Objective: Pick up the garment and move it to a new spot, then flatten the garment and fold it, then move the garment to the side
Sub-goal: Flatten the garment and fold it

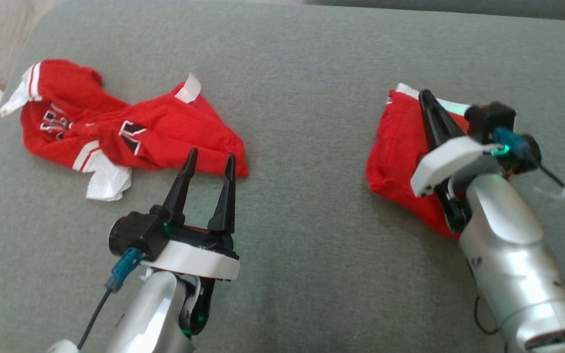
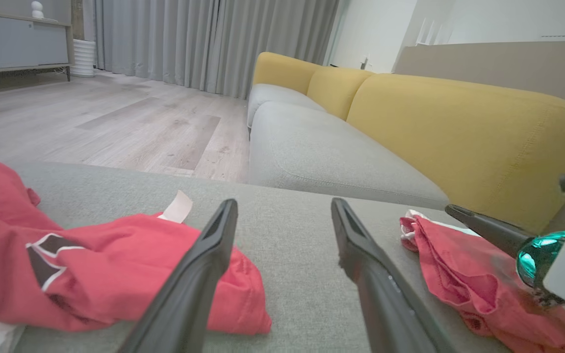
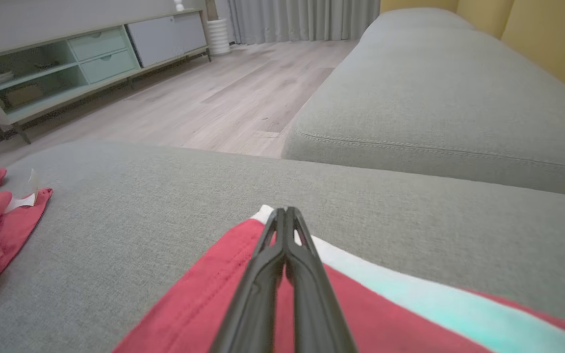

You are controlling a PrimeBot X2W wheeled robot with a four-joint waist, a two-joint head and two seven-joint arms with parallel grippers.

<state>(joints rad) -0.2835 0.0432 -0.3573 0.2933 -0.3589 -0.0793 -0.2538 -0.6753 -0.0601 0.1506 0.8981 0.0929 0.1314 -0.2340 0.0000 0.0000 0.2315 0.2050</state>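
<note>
R tool (image 1: 425, 95) closed — atop garment (image 1: 393, 147).

Crumpled red mesh jersey (image 1: 165, 142) lies far left on the grey fabric cushion (image 1: 302, 220); folded red cloth garment (image 1: 395, 147) right, well apart.

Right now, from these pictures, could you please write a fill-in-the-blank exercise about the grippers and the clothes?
1. The left gripper is wide ___.
2. The right gripper is ___, its fingers over the right garment.
3. The crumpled garment near the left gripper is ___ with white trim.
4. Both garments lie on a ___ cushion.
Missing words: open; shut; red; grey.
</note>
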